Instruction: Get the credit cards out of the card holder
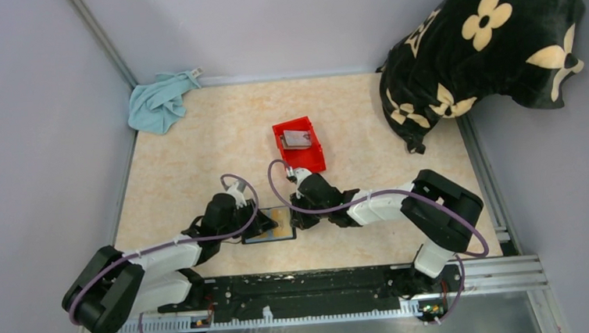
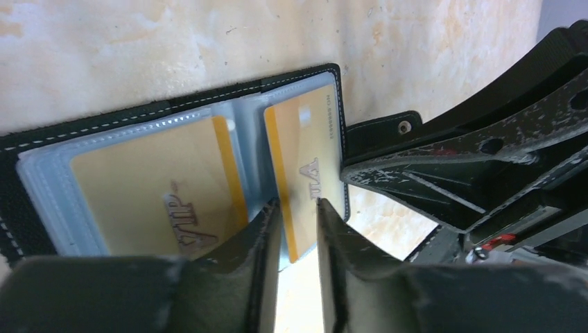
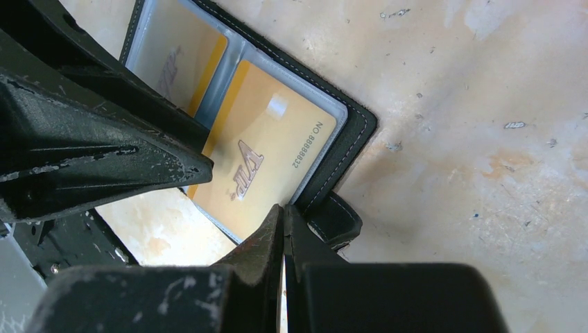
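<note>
**Ana:** Beige mottled surface [image 1: 197, 158], grey walls, and the card holder [image 3: 357, 128] lies spread flat near the arms' bases, between the two claws. Why face up?

**Ben:** So the clear sleeves [image 2: 41, 173] show. Two gold credit cards [image 2: 152, 184] sit in them, neither one out yet (a grey card [image 1: 297, 139] lies in the red bin [image 1: 316, 157] farther back, so I judge the job part done).

**Ana:** And the right claw [image 3: 283, 211]?

**Ben:** Its tips are pressed together on the holder's thin edge, just beside the clasp tab [image 2: 388, 128]. I reckon it pins the holder so it won't slide along with a card.

**Ana:** The left claw [image 2: 298, 229]?

**Ben:** It is spread a little, with both fingertips over the lower end of the card nearest the tab [image 2: 305, 149]. The gap looks much narrower than the card, and there's no grip yet. It is probably lined up to nip that end and draw the card out of its sleeve.
</note>
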### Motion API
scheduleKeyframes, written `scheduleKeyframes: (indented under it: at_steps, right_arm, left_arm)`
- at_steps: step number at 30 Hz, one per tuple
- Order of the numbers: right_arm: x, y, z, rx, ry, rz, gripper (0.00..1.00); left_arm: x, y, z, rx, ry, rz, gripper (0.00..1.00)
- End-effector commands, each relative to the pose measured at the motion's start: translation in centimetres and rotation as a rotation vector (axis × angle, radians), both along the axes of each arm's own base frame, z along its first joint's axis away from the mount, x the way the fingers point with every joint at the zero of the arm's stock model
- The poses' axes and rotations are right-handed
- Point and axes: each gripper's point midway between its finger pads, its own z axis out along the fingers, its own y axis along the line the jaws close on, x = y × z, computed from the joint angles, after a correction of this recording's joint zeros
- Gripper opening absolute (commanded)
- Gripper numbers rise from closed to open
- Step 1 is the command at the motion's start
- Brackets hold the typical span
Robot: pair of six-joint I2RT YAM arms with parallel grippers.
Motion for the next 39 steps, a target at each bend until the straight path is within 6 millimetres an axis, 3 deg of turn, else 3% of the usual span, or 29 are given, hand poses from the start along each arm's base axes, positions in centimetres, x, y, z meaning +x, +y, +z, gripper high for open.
scheduleKeyframes:
  at_steps: [1, 3, 8, 11, 39]
  right_arm:
    - [0.0, 1.2, 0.5, 0.044, -0.014, 0.014, 0.0]
    - [-0.1, 1.0, -0.7, 0.02, 0.006, 0.014, 0.0]
    - [-0.2, 1.1, -0.7, 0.023, 0.01, 0.017, 0.0]
    - [-0.2, 1.0, -0.9, 0.021, 0.012, 0.015, 0.0]
    - [0.1, 0.4, -1.6, 0.015, 0.023, -0.011, 0.0]
  left_arm:
    - [-0.1, -1.0, 1.5, -0.07, -0.041, -0.037, 0.22]
    - [0.0, -1.0, 1.9, -0.075, -0.056, -0.036, 0.14]
    - [0.2, -0.9, 2.0, -0.067, -0.066, -0.032, 0.09]
    - [0.0, -0.9, 1.8, -0.067, -0.058, -0.035, 0.0]
    - [0.5, 2.7, 1.1, 0.102, -0.12, 0.048, 0.0]
